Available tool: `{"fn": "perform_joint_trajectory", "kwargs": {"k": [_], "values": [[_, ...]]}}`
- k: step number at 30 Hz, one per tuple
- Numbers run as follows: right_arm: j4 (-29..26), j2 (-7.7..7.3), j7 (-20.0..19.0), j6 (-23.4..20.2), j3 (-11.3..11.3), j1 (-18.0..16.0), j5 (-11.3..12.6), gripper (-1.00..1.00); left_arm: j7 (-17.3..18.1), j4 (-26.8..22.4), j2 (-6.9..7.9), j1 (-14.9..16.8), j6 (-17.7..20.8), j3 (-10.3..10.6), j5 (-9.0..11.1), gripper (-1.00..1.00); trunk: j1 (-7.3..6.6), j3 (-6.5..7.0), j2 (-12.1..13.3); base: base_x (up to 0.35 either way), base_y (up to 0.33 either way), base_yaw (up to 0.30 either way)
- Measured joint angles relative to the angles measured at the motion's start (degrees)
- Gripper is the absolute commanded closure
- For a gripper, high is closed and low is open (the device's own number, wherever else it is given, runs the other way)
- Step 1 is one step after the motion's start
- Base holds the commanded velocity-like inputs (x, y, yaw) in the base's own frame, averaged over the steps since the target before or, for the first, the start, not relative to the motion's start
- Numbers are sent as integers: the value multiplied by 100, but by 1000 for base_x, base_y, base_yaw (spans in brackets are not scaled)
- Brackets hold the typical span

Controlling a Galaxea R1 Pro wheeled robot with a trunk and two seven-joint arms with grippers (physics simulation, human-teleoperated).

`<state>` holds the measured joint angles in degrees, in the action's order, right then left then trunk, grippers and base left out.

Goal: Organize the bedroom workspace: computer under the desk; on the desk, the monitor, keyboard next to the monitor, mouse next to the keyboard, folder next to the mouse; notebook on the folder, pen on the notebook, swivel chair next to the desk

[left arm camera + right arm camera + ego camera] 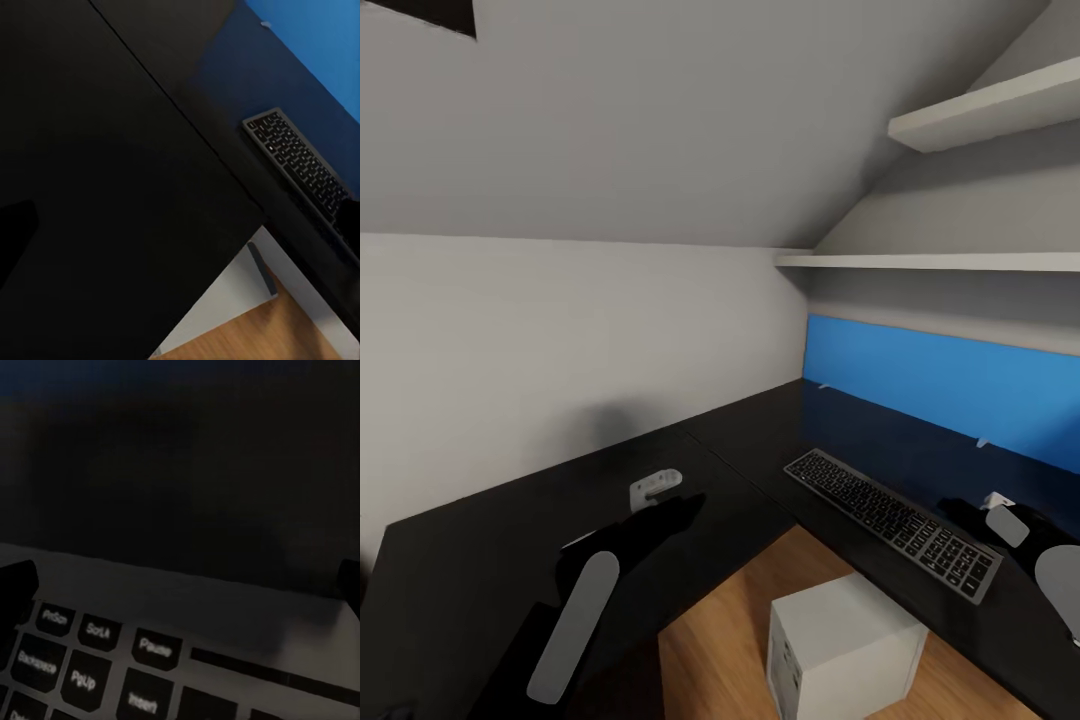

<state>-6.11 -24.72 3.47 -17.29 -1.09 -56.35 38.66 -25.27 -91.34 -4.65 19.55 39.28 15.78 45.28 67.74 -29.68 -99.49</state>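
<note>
The keyboard (890, 520) lies slantwise on the black desk (480, 560) in front of its blue back panel (950, 385). My right gripper (972, 515) hovers open just above the keyboard's (112, 660) right far corner, fingertips (16, 589) spread wide with nothing between them. My left gripper (672, 508) hangs open above the desk's left wing (97, 150), well apart from the keyboard (300, 161). The computer (845, 645) stands on the wooden floor in the desk's inner corner, its pale top (225, 307) partly tucked under the desk's edge. The monitor, mouse, folder, notebook, pen and swivel chair are out of view.
Two white wall shelves (960, 260) run above the blue panel at the right, under a sloping ceiling. A plain white wall (560, 340) backs the desk's left wing. Wooden floor (730, 640) shows between the desk's two wings.
</note>
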Motion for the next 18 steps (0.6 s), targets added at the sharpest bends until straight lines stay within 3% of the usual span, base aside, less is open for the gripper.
{"fn": "perform_joint_trajectory", "kwargs": {"k": [18], "values": [[-10, 30, -6, 2, 16, -4, 42, -100, 0, 10, 0, 0, 0, 2, 9, -100, 1, 1, 0, -34, -2, 0]]}}
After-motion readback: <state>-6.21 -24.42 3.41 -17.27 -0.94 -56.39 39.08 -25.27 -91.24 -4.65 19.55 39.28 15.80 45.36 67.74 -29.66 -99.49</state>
